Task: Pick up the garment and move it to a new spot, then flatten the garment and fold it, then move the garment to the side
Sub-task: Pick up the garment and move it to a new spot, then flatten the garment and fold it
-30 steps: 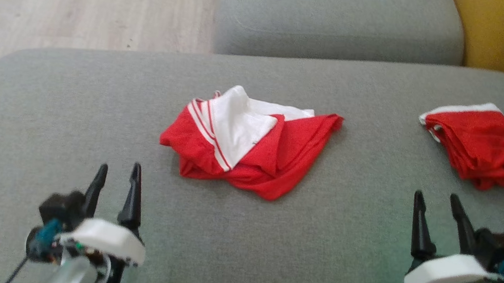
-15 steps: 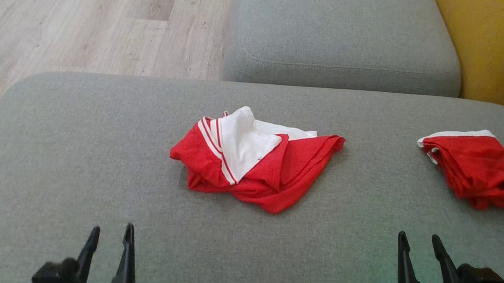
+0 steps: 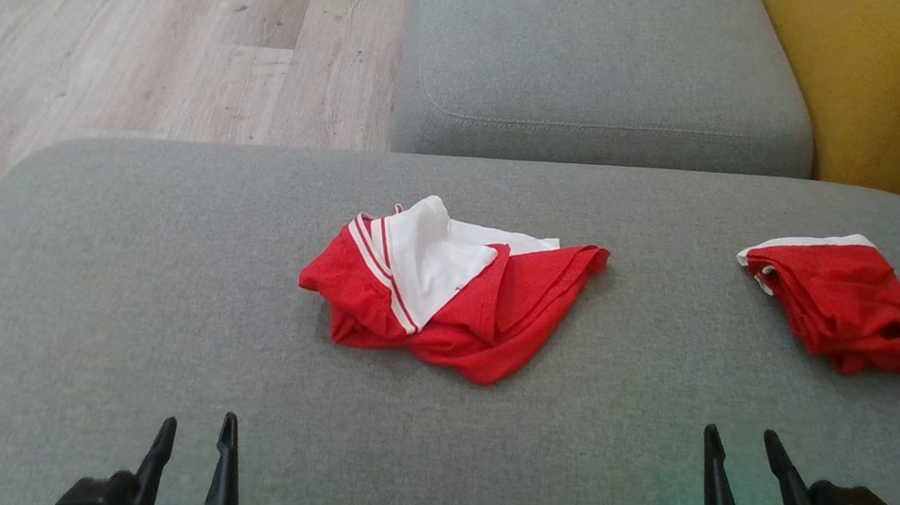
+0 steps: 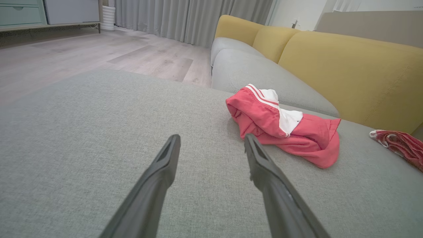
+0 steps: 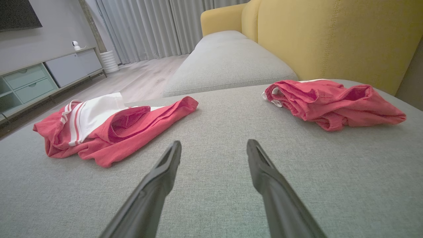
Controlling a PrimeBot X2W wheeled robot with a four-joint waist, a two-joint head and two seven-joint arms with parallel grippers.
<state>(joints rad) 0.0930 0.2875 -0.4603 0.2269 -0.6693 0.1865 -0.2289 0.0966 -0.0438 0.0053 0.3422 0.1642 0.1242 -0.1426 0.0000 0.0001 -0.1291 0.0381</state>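
Garment (image 3: 445, 298) crumpled mid-cushion, both hands wide and empty

Nearest you, the left hand (image 3: 200, 420) and right hand (image 3: 739, 433) hover low over the grey sofa cushion (image 3: 119, 293), fingers spread wide with nothing between them. Beyond them, at the middle of that cushion and well apart from both hands, the garment lies in a loose heap. It is red cloth with a white panel and red-striped white trim folded over its top. Expect it to be light, limp and quick to bunch or slide off a shallow pinch. Take a raised fold or the near red corner rather than the whole heap. Farther right lies a second red garment (image 3: 846, 307), apart from the first. Behind are another grey cushion (image 3: 603, 68) and the wooden floor (image 3: 147, 28).
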